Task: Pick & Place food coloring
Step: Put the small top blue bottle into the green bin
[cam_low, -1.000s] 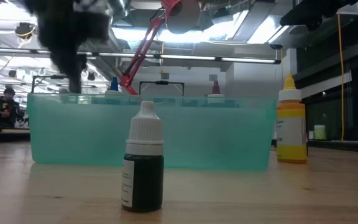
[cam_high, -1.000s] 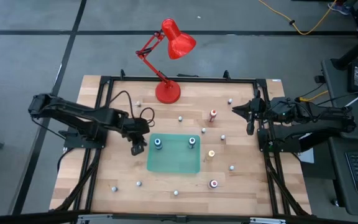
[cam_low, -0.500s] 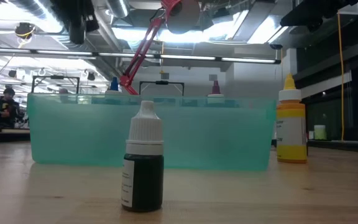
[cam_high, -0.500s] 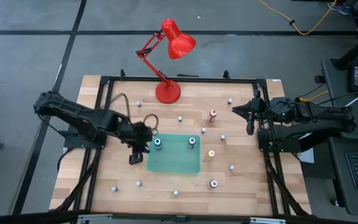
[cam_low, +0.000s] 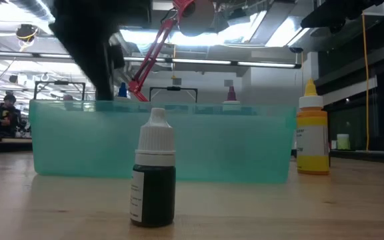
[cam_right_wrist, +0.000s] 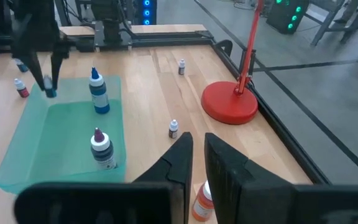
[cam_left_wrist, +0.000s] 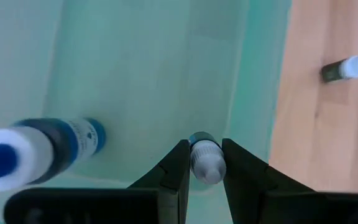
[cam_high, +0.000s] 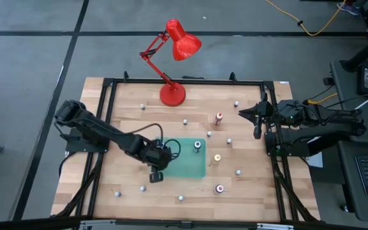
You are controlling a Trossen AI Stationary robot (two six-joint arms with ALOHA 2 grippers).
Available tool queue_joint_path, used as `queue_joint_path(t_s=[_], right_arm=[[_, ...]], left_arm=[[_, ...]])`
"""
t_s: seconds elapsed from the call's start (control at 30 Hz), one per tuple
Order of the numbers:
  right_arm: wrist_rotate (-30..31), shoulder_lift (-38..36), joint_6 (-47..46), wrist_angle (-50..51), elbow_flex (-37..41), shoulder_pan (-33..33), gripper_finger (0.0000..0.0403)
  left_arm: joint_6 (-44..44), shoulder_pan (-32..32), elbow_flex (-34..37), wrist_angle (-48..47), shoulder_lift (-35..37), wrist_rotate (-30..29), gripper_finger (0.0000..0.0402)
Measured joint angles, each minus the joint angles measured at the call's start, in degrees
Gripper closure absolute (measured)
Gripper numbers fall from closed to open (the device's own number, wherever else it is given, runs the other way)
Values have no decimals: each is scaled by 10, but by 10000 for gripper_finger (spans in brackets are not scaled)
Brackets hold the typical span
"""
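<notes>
Pale wooden table [cam_high: 248, 191], matt and grained; translucent teal plastic tray [cam_high: 193, 167], smooth. Glossy red lamp [cam_high: 183, 39]; matt black fingers [cam_left_wrist: 176, 168].

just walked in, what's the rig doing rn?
The left gripper is over the shallow translucent green tray, shut on a tiny dark dropper bottle with a pale cap. Two blue-labelled dropper bottles with white caps stand in the tray. More small bottles are scattered on the wooden table, including a yellow-orange one. The right gripper waits slightly open at the table's right edge, holding nothing.
</notes>
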State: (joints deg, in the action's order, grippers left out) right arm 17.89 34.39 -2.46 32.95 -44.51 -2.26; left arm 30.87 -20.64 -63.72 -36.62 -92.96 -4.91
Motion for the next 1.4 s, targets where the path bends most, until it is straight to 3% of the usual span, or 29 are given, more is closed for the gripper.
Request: queue_joint_path(t_s=[0.53, 0.77, 1.27, 1.4], right_arm=[[-1, 0, 0, 34, 0, 0, 357], [-1, 0, -1, 34, 0, 0, 357], [-1, 0, -1, 33, 0, 0, 357], [-1, 0, -1, 33, 0, 0, 357]], left_arm=[[-8, -7, -1, -2, -71, -44, 322], [-5, -7, 2, -3, -73, -6, 315], [-5, -7, 7, -7, -73, 7, 312], [-5, -7, 7, -6, -73, 7, 294]])
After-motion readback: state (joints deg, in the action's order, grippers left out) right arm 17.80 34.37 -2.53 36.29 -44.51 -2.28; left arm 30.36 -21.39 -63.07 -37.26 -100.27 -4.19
